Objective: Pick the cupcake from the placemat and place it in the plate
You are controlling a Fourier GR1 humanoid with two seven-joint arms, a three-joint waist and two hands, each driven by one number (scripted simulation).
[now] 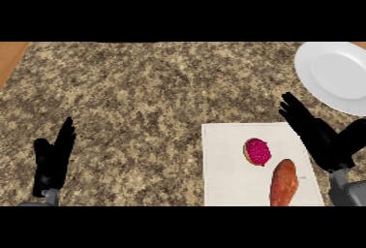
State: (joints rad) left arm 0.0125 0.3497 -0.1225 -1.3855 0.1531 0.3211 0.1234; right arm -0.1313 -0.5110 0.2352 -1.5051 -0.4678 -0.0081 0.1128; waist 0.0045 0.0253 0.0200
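In the head view nothing is placed yet: the cupcake (257, 151) lies on the placemat (227, 169) at the table's near right edge, well apart from the far-corner plate (336, 72), with the right hand (322, 136), fingers straight and apart, seemingly hovering just beside it.

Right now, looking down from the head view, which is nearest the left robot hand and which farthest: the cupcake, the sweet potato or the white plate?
1. Cupcake, mid placemat, nearest the left robot hand.
2. Sweet potato, a little farther right, at the placemat's lower edge.
3. White plate, farthest, in the counter's top right corner.
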